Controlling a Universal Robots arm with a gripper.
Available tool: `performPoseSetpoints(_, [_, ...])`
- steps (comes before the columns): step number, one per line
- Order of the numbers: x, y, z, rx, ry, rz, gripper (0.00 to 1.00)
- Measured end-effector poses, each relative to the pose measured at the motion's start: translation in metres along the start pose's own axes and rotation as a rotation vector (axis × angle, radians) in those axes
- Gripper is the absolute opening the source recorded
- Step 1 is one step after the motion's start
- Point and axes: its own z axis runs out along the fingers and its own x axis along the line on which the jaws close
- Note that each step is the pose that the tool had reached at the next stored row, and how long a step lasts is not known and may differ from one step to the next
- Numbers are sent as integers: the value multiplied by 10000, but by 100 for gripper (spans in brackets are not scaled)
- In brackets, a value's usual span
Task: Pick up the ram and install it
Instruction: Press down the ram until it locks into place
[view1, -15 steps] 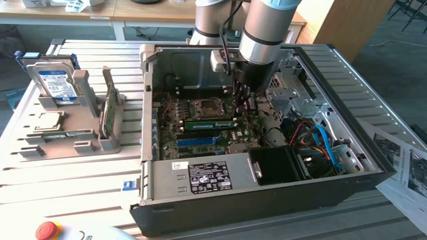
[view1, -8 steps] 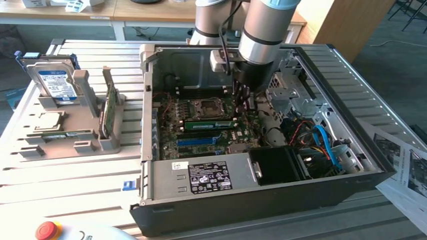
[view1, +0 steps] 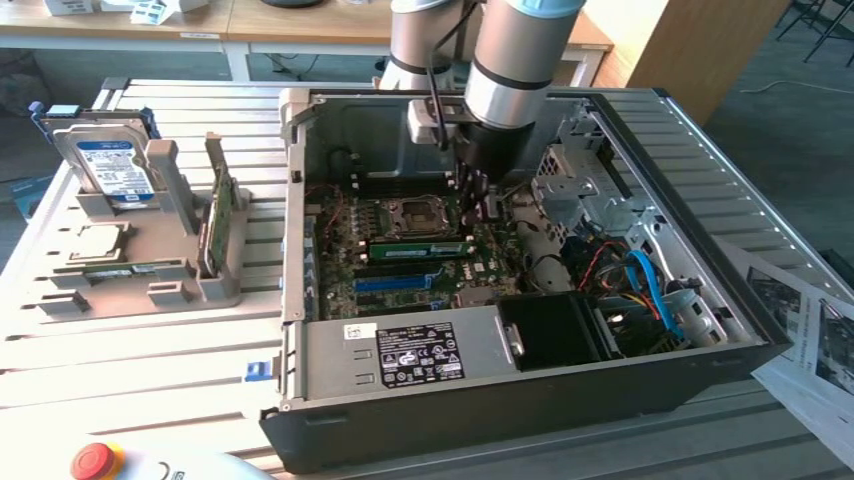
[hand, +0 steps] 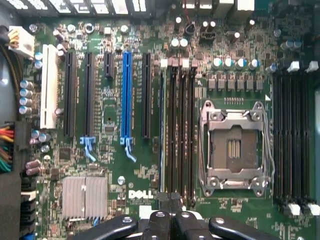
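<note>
gripper (view1: 475, 192): inside the open computer case (view1: 747, 340), low over the motherboard (view1: 350, 262), fingers drawn together at the end of the memory slots (hand: 181, 135); they grasp nothing. ram (view1: 419, 250): green stick lying in a slot directly below the gripper, beside the empty processor socket (hand: 233, 149). hard drive (view1: 112, 168): in a grey stand on the counter (view1: 134, 350), well apart from the gripper.
</note>
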Motion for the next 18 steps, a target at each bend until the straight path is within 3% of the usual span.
performPoseSetpoints(18, [-1, 348, 11, 11, 1, 0, 11])
